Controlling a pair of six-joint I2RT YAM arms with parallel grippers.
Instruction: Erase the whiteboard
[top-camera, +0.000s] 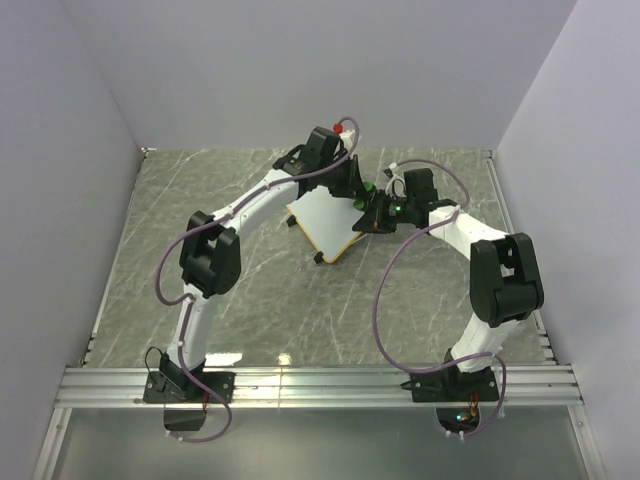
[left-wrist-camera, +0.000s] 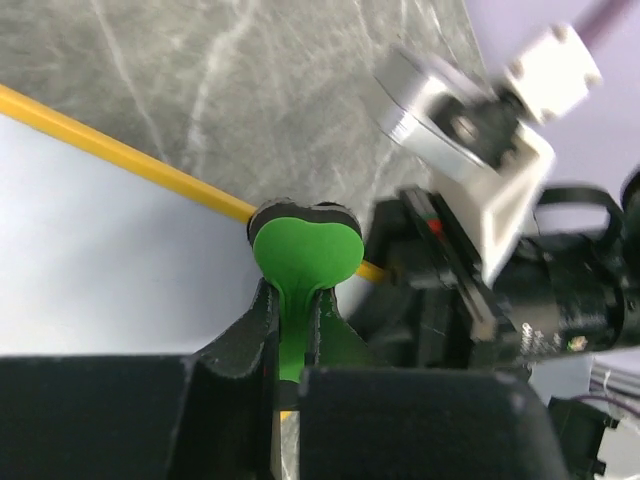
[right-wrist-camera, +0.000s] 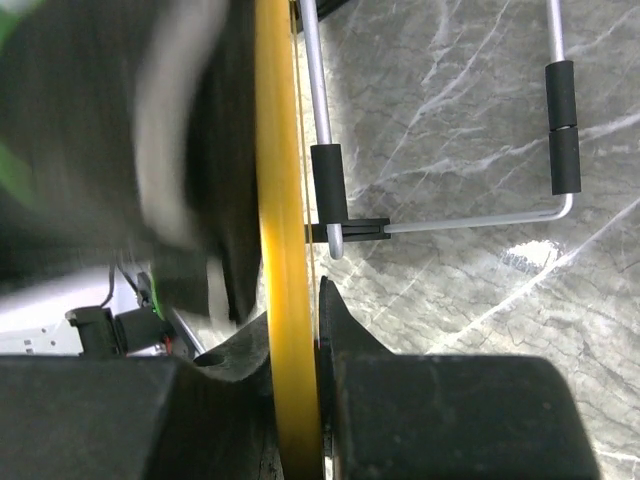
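The whiteboard (top-camera: 325, 222) is white with a yellow frame and stands tilted at mid-table; no marks show on its face. My right gripper (top-camera: 372, 216) is shut on its right edge; in the right wrist view the yellow frame (right-wrist-camera: 280, 200) runs between the jaws of the right gripper (right-wrist-camera: 296, 305). My left gripper (top-camera: 358, 190) is shut on the green eraser (left-wrist-camera: 305, 250), which sits at the board's yellow edge (left-wrist-camera: 130, 155) near that held corner. The white face (left-wrist-camera: 100, 280) fills the left of the left wrist view.
The board's wire stand (right-wrist-camera: 450, 225) with black sleeves (right-wrist-camera: 562, 125) sticks out behind it over the grey marble table (top-camera: 200, 210). The right arm's wrist (left-wrist-camera: 480, 130) is close beside my left gripper. White walls (top-camera: 330, 60) enclose the table.
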